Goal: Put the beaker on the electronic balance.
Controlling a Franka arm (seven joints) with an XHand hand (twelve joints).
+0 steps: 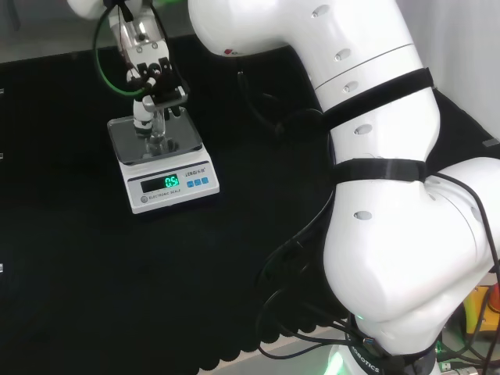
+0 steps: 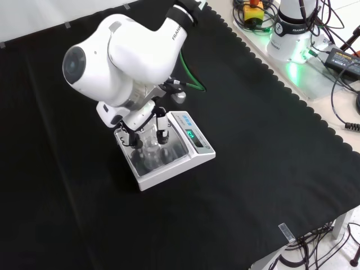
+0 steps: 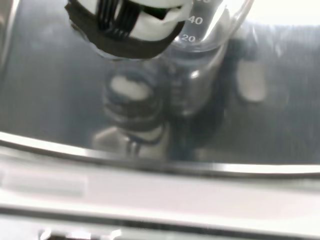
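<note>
Robot hand (image 1: 156, 82) pinches the beaker (image 2: 151, 147) on the balance (image 1: 161, 160) pan — graduations (wrist view) (image 3: 192, 22) show.

- The electronic balance (image 1: 168, 168) had a shiny, mirror-like metal pan and a smooth white plastic body.
- The beaker (image 3: 210, 30) looked clear and glassy.
- The cloth (image 2: 253, 140) was matt black.

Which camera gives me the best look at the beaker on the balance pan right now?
The wrist view: the beaker is close, its clear wall and printed graduations just above the steel pan of the balance. In the front view it is a faint clear shape between the fingers of the hand. In the head view the hand mostly hides it.
</note>
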